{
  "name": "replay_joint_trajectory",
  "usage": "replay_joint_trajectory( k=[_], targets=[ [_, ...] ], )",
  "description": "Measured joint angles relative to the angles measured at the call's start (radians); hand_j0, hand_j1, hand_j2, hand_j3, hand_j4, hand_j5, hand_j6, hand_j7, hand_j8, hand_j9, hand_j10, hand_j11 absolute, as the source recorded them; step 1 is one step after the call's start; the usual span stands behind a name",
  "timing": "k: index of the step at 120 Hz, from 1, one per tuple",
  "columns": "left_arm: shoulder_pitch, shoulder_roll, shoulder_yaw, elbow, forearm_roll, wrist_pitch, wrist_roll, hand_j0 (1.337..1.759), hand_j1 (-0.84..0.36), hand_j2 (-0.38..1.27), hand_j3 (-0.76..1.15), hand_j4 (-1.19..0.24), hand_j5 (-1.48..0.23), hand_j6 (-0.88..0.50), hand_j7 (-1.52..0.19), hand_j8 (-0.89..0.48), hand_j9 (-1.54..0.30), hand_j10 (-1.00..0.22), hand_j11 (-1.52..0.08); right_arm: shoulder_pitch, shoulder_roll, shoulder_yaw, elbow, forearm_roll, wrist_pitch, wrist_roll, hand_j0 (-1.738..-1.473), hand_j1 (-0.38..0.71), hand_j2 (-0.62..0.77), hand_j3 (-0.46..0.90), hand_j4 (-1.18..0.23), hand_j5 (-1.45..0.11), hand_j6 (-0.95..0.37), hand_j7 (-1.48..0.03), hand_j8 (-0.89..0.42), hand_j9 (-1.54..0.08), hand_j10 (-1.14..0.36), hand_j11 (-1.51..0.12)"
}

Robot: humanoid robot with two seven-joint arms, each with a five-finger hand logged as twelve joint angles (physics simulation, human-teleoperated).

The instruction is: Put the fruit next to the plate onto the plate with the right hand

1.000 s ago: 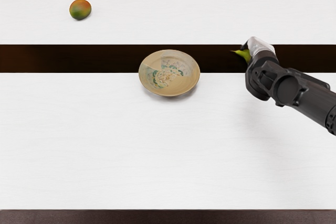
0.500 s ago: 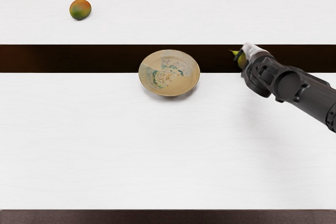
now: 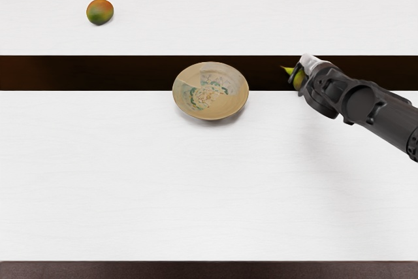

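At the far edge of the near desk (image 3: pixel 196 181), to the right of the plate (image 3: pixel 210 91) and apart from it, a yellow-green fruit (image 3: pixel 296 78) is seen against the dark gap (image 3: pixel 98 73) that divides the two white surfaces. Only its left part is shown; the rest is covered by the right hand (image 3: pixel 308 73), which is pressed up against it. A thin pointed tip is directed toward the upper left of the picture, so the long axis appears to run from upper left to lower right, though its full length is hidden. The hand is clenched around the fruit, not merely laid on it. The right arm (image 3: pixel 372 109) is brought in from the right edge. A red-green fruit (image 3: pixel 100 11) is set on the far surface (image 3: pixel 261 17), well apart.
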Motion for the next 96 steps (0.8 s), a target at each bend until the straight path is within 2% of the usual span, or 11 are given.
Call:
replay_joint_trajectory(
  k=[15, 25, 36, 37, 42, 43, 96],
  targets=[
    [0.000, 0.000, 0.000, 0.000, 0.000, 0.000, 0.000, 1.658, 0.35, 0.00, 0.00, 0.00, 0.00, 0.00, 0.00, 0.00, 0.00, 0.00, 0.00, 0.012, 0.000, 0.000, 0.000, 0.012, 0.004, 0.000, -1.646, 0.33, 0.19, 0.00, -0.86, -1.07, -0.10, -1.06, -0.28, -1.06, -0.55, -1.05],
    [0.000, 0.000, 0.000, 0.000, 0.000, 0.000, 0.000, 1.658, 0.35, 0.00, 0.00, 0.00, 0.00, 0.00, 0.00, 0.00, 0.00, 0.00, 0.00, 0.036, 0.005, 0.002, 0.001, 0.017, 0.007, 0.000, -1.645, 0.33, 0.17, 0.00, -0.82, -1.13, -0.08, -1.07, -0.25, -1.09, -0.53, -1.07],
    [0.000, 0.000, 0.000, 0.000, 0.000, 0.000, 0.000, 1.658, 0.35, 0.00, 0.00, 0.00, 0.00, 0.00, 0.00, 0.00, 0.00, 0.00, 0.00, 0.067, 0.015, 0.003, 0.002, 0.020, 0.008, 0.000, -1.646, 0.35, 0.20, 0.00, -0.80, -1.16, -0.08, -1.08, -0.24, -1.10, -0.53, -1.08],
    [0.000, 0.000, 0.000, 0.000, 0.000, 0.000, 0.000, 1.658, 0.35, 0.00, 0.00, 0.00, 0.00, 0.00, 0.00, 0.00, 0.00, 0.00, 0.00, 0.070, 0.016, 0.004, 0.002, 0.021, 0.008, 0.000, -1.646, 0.35, 0.17, 0.00, -0.79, -1.17, -0.07, -1.08, -0.23, -1.11, -0.52, -1.09],
    [0.000, 0.000, 0.000, 0.000, 0.000, 0.000, 0.000, 1.658, 0.35, 0.00, 0.00, 0.00, 0.00, 0.00, 0.00, 0.00, 0.00, 0.00, 0.00, 0.081, 0.020, 0.007, 0.002, 0.029, 0.010, 0.000, -1.646, 0.35, 0.20, 0.00, -0.80, -1.18, -0.07, -1.09, -0.24, -1.11, -0.53, -1.09],
    [0.000, 0.000, 0.000, 0.000, 0.000, 0.000, 0.000, 1.658, 0.35, 0.00, 0.00, 0.00, 0.00, 0.00, 0.00, 0.00, 0.00, 0.00, 0.00, 0.083, 0.020, 0.007, 0.003, 0.032, 0.011, 0.000, -1.646, 0.35, 0.18, 0.00, -0.78, -1.18, -0.06, -1.09, -0.22, -1.11, -0.52, -1.09],
    [0.000, 0.000, 0.000, 0.000, 0.000, 0.000, 0.000, 1.658, 0.35, 0.00, 0.00, 0.00, 0.00, 0.00, 0.00, 0.00, 0.00, 0.00, 0.00, 0.174, 0.093, 0.014, 0.005, 0.114, 0.105, 0.001, -1.647, 0.36, 0.21, 0.00, -0.78, -1.20, -0.07, -1.09, -0.24, -1.12, -0.52, -1.09]
  ],
)
